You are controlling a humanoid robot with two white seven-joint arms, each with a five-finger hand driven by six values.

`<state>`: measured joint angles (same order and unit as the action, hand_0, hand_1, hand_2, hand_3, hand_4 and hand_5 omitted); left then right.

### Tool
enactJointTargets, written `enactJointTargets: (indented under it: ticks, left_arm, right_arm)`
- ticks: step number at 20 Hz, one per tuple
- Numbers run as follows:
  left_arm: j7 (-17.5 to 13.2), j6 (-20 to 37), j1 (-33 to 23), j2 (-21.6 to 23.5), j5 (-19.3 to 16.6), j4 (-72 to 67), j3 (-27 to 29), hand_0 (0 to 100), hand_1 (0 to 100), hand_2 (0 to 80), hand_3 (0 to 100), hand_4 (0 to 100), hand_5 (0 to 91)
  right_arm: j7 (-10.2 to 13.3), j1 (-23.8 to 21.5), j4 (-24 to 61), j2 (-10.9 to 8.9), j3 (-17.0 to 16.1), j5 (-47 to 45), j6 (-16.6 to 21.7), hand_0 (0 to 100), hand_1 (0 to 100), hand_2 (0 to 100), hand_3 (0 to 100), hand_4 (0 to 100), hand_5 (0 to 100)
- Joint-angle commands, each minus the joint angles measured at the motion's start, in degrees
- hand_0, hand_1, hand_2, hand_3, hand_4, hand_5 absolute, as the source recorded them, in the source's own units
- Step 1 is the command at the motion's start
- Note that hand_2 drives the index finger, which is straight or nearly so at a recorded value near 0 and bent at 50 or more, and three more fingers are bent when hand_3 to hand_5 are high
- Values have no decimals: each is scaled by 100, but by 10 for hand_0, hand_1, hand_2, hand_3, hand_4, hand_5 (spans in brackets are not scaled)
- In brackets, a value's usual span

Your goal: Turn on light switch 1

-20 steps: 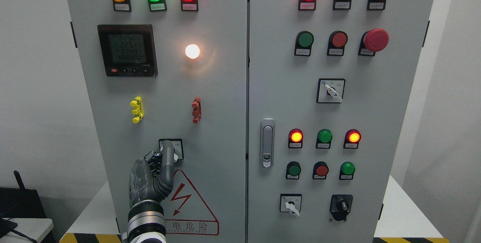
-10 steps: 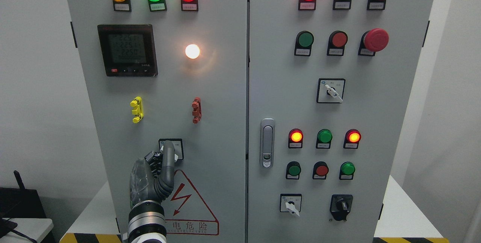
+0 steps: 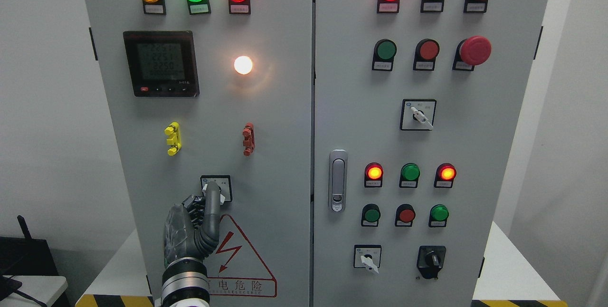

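Light switch 1 is a small black-framed rotary switch (image 3: 223,184) low on the cabinet's left door (image 3: 280,155). My left hand (image 3: 205,202) rises from the bottom edge just below it. Most of its fingers are curled, and one dark finger (image 3: 212,202) stretches straight up. That fingertip lies over the white knob (image 3: 205,187), hiding most of it, so I cannot tell how the knob is turned. Nothing shows as gripped. Above the switch, the round white lamp (image 3: 243,64) glows. My right hand is out of view.
The left door also carries a black meter (image 3: 161,63), yellow (image 3: 173,139) and red (image 3: 248,139) clips and a red-bordered warning triangle (image 3: 242,259). On the right door sit a latch handle (image 3: 337,181), lit and unlit buttons, a red stop button (image 3: 475,50) and several more rotary switches.
My left hand has sunk slightly, so its raised fingertip now sits lower on the switch. The white lamp is lit throughout.
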<state>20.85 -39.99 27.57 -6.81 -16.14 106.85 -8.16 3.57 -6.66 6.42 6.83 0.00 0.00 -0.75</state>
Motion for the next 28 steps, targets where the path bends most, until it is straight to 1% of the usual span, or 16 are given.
enactJointTargets:
  ticks: [1, 2, 4, 5, 7, 10, 14, 17, 19, 21, 24, 26, 28]
  left_arm:
    - [-2, 9, -41, -5, 49, 20, 16, 294, 124, 457, 848, 898, 868]
    - [6, 17, -49, -5, 50, 29, 16, 289, 124, 458, 849, 898, 868]
    - [7, 18, -111, -5, 50, 38, 25, 135, 194, 461, 851, 898, 868]
    - [7, 35, -155, -5, 58, 46, 25, 107, 206, 462, 852, 899, 868]
    - [7, 131, -251, 4, 76, 73, 25, 0, 248, 464, 855, 901, 868]
    - [7, 184, -313, -5, 94, 73, 25, 0, 268, 468, 856, 903, 868]
    - [7, 316, -471, 4, 111, 161, 16, 0, 271, 473, 863, 904, 869]
    - [-2, 509, -699, 4, 111, 292, 16, 0, 271, 512, 885, 909, 869]
    - [-72, 676, -997, 4, 111, 415, 16, 0, 271, 542, 895, 916, 870]
    - [-221, 983, -1305, 13, 111, 538, 25, 0, 268, 547, 907, 919, 870]
    - [-459, 1755, -1972, 39, 102, 662, 165, 0, 260, 550, 913, 925, 869]
    - [-651, 2344, -2386, 65, 102, 653, 463, 0, 256, 553, 925, 929, 869]
    - [-941, 3055, -2790, 109, 198, 601, 919, 0, 249, 557, 931, 936, 869]
  right_arm:
    - [3, 7, 0, 3, 97, -140, -4, 120, 389, 0, 0, 0, 0]
    - [3, -2, 0, 3, 97, -140, -4, 120, 389, 0, 0, 0, 0]
    - [3, 7, 0, 3, 97, -140, 5, 120, 389, 0, 0, 0, 0]
    - [3, -2, 0, -6, 97, -140, -4, 120, 389, 0, 0, 0, 0]
    - [3, 7, 0, 3, 97, -140, 5, 120, 389, 0, 0, 0, 0]
    - [3, -2, 0, 3, 97, -140, 5, 120, 389, 0, 0, 0, 0]
    - [3, 7, 0, 3, 97, -140, -4, 120, 389, 0, 0, 0, 0]
    - [3, 7, 0, 3, 97, -140, -4, 120, 389, 0, 0, 0, 0]
    - [3, -2, 0, 3, 97, -140, 5, 120, 389, 0, 0, 0, 0]
    - [3, 7, 0, 3, 97, -140, 5, 120, 389, 0, 0, 0, 0]
    - [3, 7, 0, 3, 97, -140, 5, 120, 389, 0, 0, 0, 0]
    - [3, -2, 0, 3, 97, -140, -4, 120, 389, 0, 0, 0, 0]
    - [3, 7, 0, 3, 97, -140, 5, 120, 389, 0, 0, 0, 0]
